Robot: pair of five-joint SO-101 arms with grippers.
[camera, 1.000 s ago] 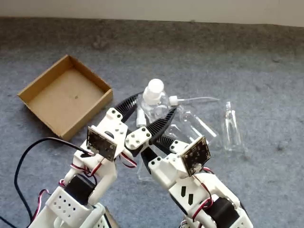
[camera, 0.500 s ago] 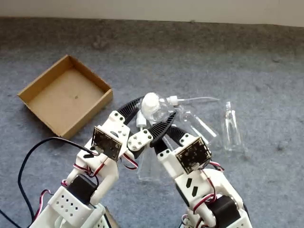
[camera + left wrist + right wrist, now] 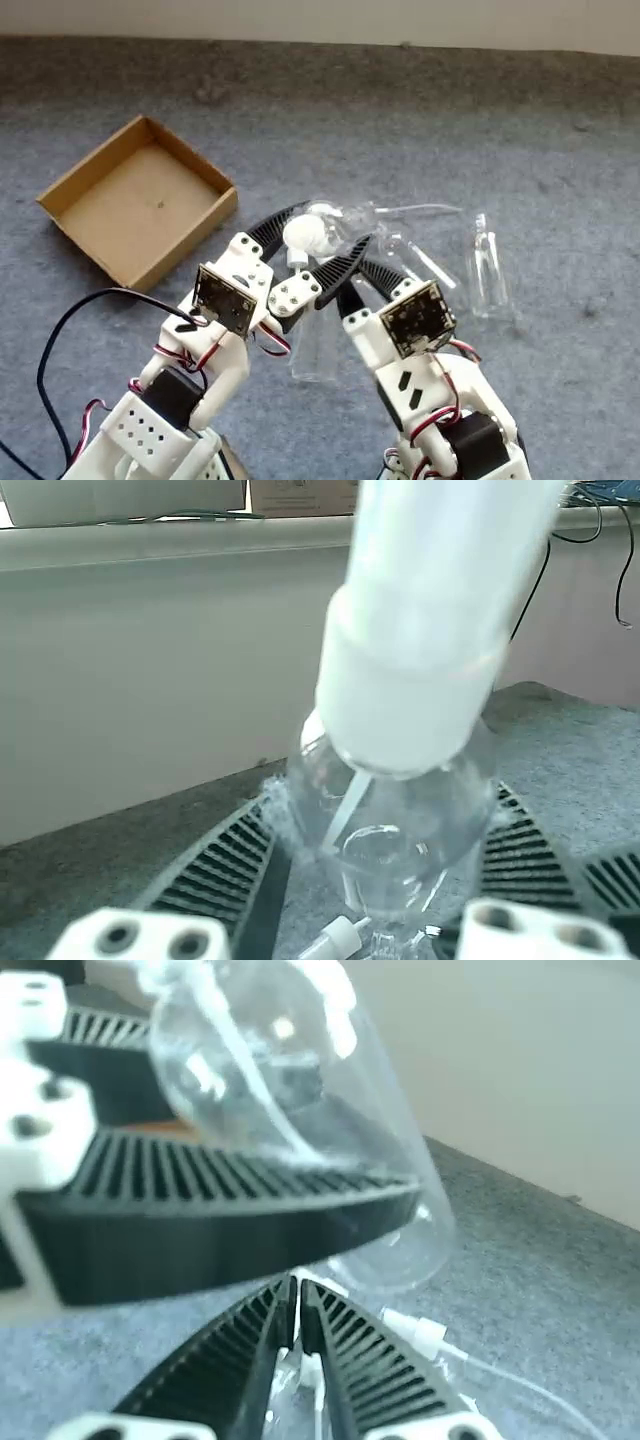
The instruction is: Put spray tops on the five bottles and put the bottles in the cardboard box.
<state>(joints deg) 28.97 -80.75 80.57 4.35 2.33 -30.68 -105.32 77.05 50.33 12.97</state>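
Left gripper clamped around the spray-topped bottle, held above the carpet near the cardboard box, bottle now tipped over from upright 1 second ago, right gripper drawn back under it, fingers closed together, empty.

Surface: a grey, coarse-textured table covering is carrying all the items below.
Far left: a shallow square brown cardboard box is sitting open side up.
Middle: a white spray top with a thin tube is lying beside a clear plastic bottle.
Right: a slim clear bottle is lying well apart from the box.
Near edge: another clear bottle is lying on its side, and a black cable is trailing over the covering.
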